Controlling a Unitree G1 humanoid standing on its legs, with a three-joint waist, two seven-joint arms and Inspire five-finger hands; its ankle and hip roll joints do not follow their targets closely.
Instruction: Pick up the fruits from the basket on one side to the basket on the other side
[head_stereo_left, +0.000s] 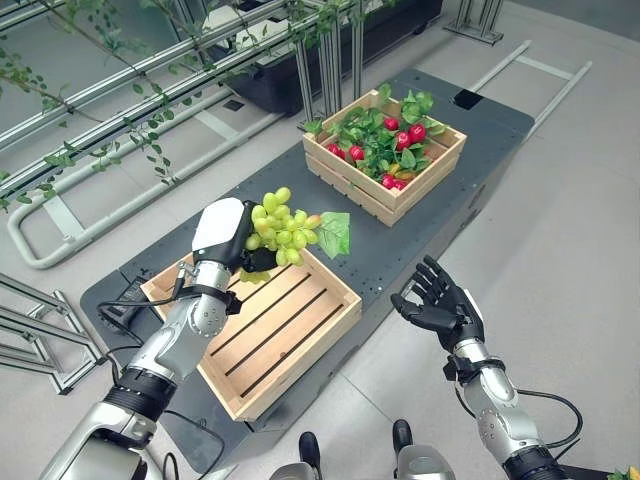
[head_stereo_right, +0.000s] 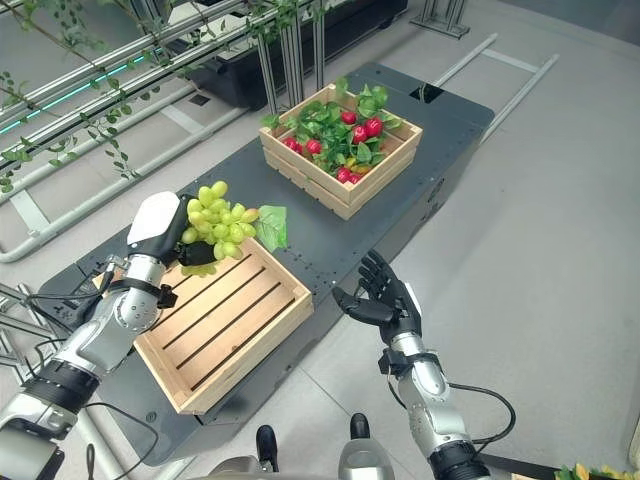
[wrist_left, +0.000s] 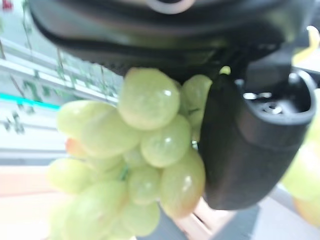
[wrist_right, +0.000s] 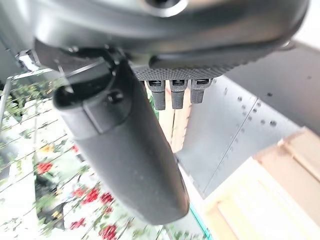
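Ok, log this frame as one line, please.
left robot hand: shut on grape bunch, above near crate | right robot hand: open, moving | far crate: red fruit, leaves

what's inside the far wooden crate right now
The far crate holds red fruits among green leaves. The leaves cover its floor, so anything lying beneath them is hidden.

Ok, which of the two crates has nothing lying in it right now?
The near crate under the left hand: bare slats. The far crate holds red fruit and leaves; the grapes hang in that hand.
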